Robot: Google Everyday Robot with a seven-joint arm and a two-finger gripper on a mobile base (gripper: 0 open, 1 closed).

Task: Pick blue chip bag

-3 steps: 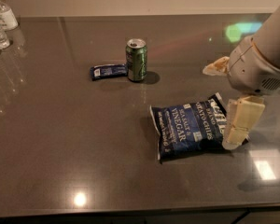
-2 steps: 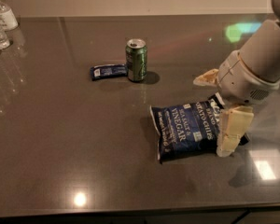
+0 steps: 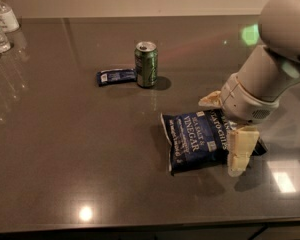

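The blue chip bag point(image 3: 195, 140) lies flat on the dark table point(image 3: 65, 149), right of centre, its white "vinegar" lettering facing up. My gripper point(image 3: 225, 126) comes in from the right on a grey-white arm and is low over the bag's right end. Its cream fingers are spread apart: one fingertip point(image 3: 209, 101) sits at the bag's far edge, the other point(image 3: 239, 155) at its near edge. The bag's right end lies between them and is partly hidden by the wrist. The fingers do not squeeze the bag.
A green soda can point(image 3: 146, 64) stands upright behind the bag, with a small flat blue packet point(image 3: 116, 76) to its left. Clear water bottles point(image 3: 1, 24) stand at the table's far left corner. The table's front edge runs along the bottom.
My gripper has moved left and down, so that its fingers now straddle the bag's right end. The bag, the can and the packet have not moved.
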